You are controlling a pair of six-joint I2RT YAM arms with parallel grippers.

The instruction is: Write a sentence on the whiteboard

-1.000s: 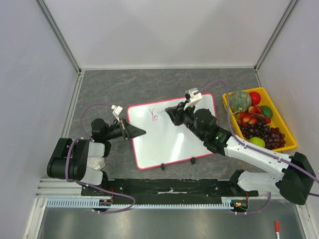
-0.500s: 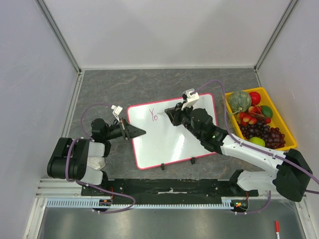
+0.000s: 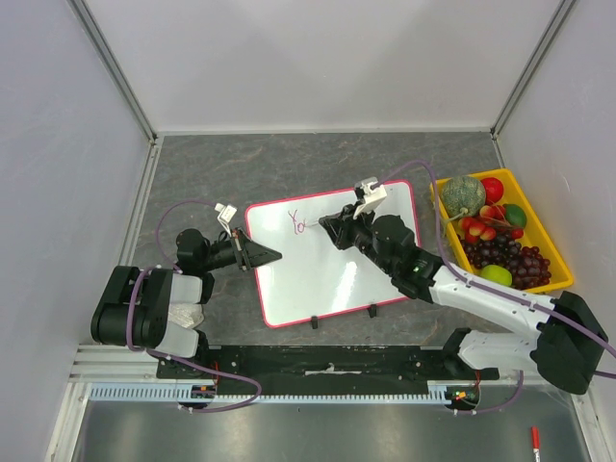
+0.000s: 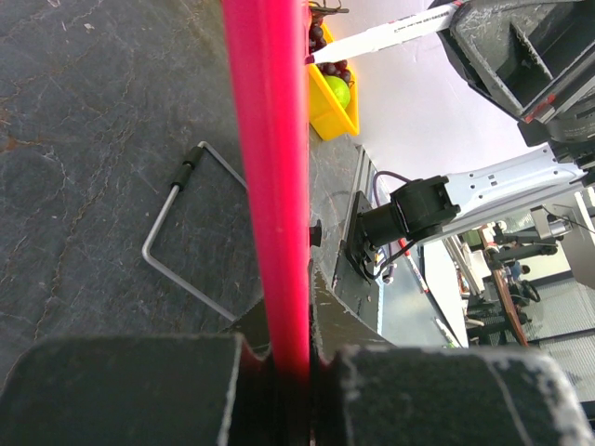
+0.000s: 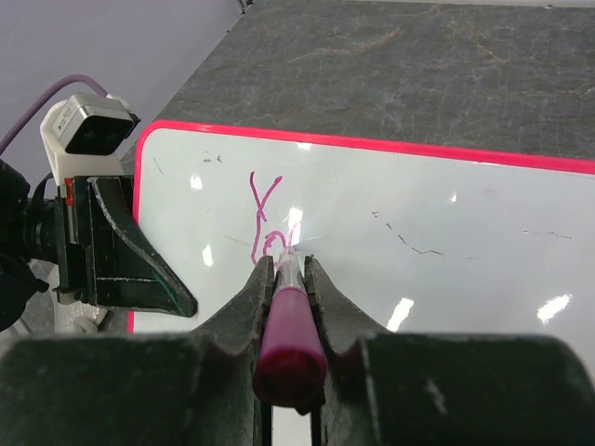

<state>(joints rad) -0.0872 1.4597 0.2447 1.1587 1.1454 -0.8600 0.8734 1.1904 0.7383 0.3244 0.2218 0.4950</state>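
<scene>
The left hand [image 4: 290, 372] is clamping the whiteboard [image 4: 270, 186] by its pink-red rim, which is running edge-on from between the 2 dark fingers [image 4: 121, 390] straight up the frame. Left of the rim, a bent metal wire stand [image 4: 172, 246] with a black sleeve is lying on the dark grey stone counter [image 4: 84, 121]. Beyond the rim, a yellow bin [image 4: 333, 110] is holding a green fruit [image 4: 337, 90] and dark grapes [image 4: 321, 37]. To the right, the right arm [image 4: 493, 186], white with a black joint, is reaching across.
</scene>
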